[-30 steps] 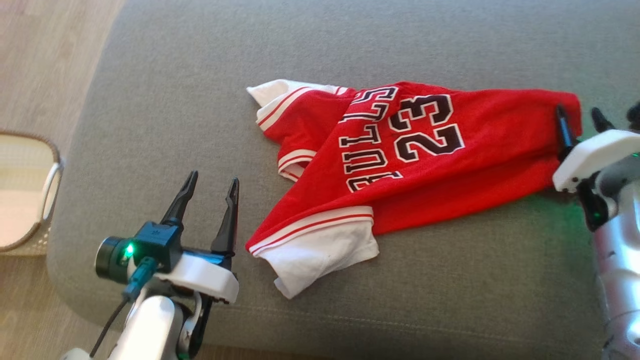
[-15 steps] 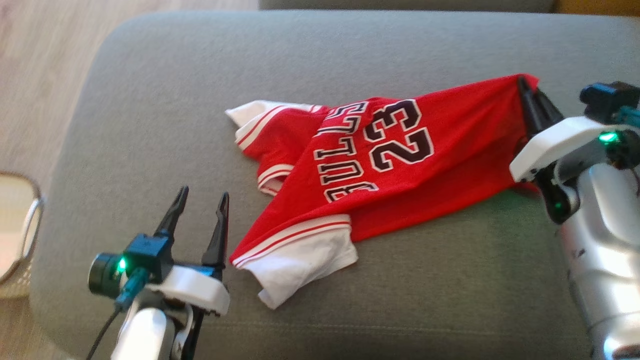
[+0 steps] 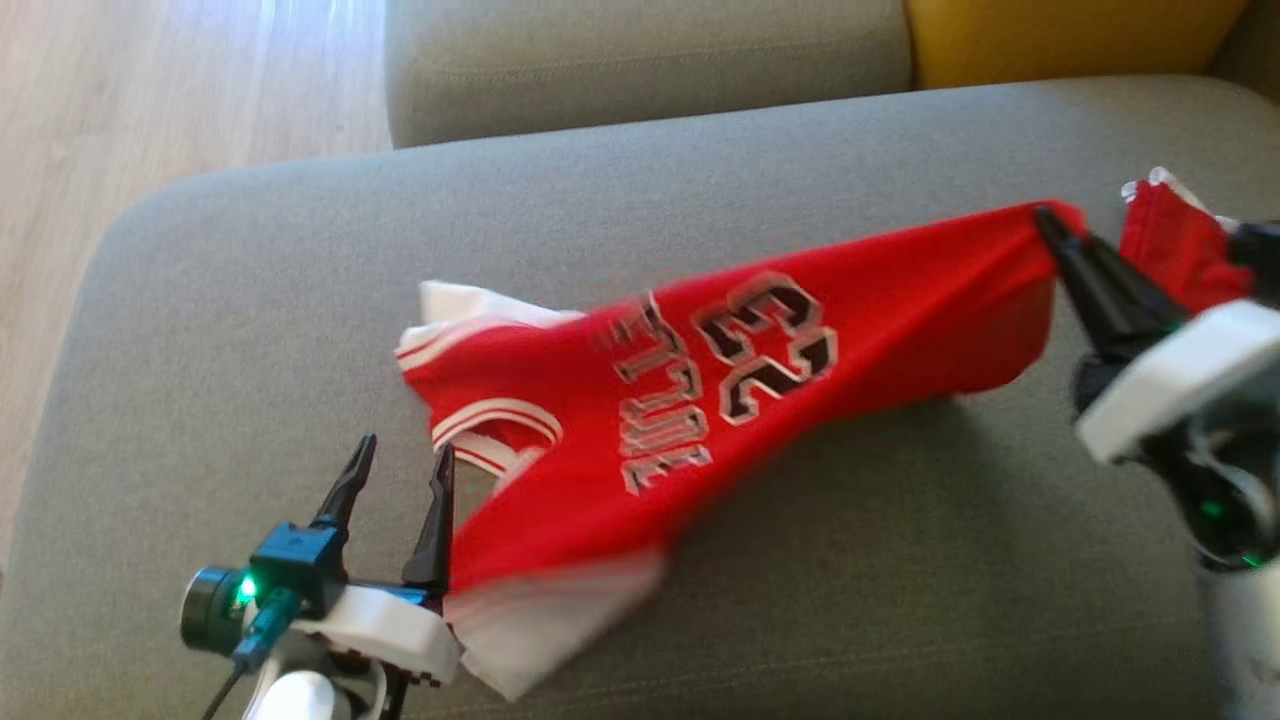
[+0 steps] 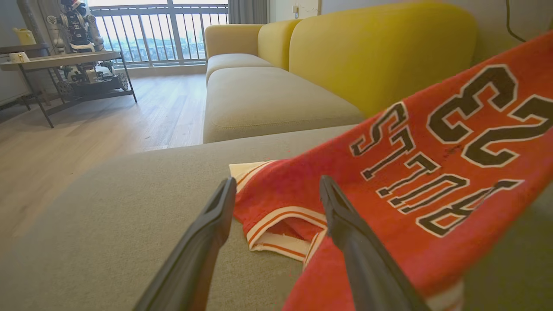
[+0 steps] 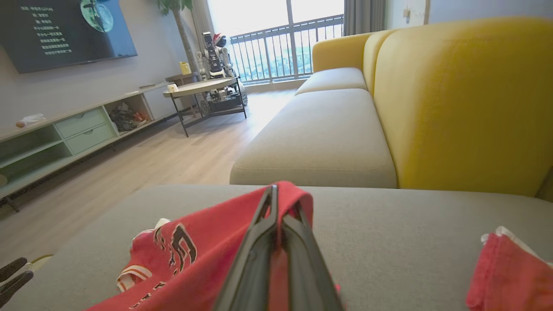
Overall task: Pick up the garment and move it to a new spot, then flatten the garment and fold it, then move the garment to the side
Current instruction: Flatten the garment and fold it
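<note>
Red jersey (image 3: 880,300) stretches lengthwise from lower left, rising rightward to the right gripper (image 3: 1048,222), pinched tight on its lifted end. Left gripper (image 3: 400,458) spreads wide, empty.

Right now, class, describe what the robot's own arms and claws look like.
The left claw and right claw each have two long, dark, tapering fingers on a white housing. Beside the left one sits a dark cylindrical camera with a green light, a teal plug and a thin black cable. The right arm shows a green light too. The forearms are silver.
</note>
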